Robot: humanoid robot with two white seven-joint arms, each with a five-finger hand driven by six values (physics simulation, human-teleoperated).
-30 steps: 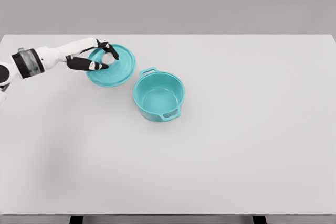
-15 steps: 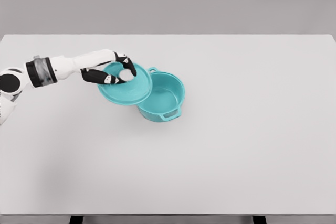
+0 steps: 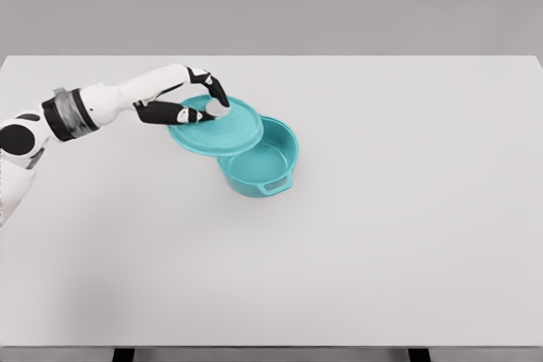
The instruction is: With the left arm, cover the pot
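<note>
The near part of the white table [image 3: 339,277] lies bare in front of me, a wide pale surface running to both side edges of the view.

Farther in, a little left of the middle, stands the teal pot [image 3: 265,169]. It sits upright on the table, its near handle pointing toward me and to the right, and the right part of its inside is open to view.

Over the pot's left and far rim I hold the teal lid [image 3: 222,131]. It hangs tilted, its right edge overlapping the pot's mouth and covering its left part, while its left edge reaches out past the pot's wall over the table. I cannot tell whether the lid's edge touches the pot's rim or floats just above it.

My left hand [image 3: 197,104] grips the lid from above at its pale knob, the dark fingers [image 3: 214,89] curled over the far side of the knob and the thumb pressing in from the near left. My white forearm runs from there to the left edge of the view.

Beyond the hand the table goes on bare to its far edge, with a grey wall behind it.
</note>
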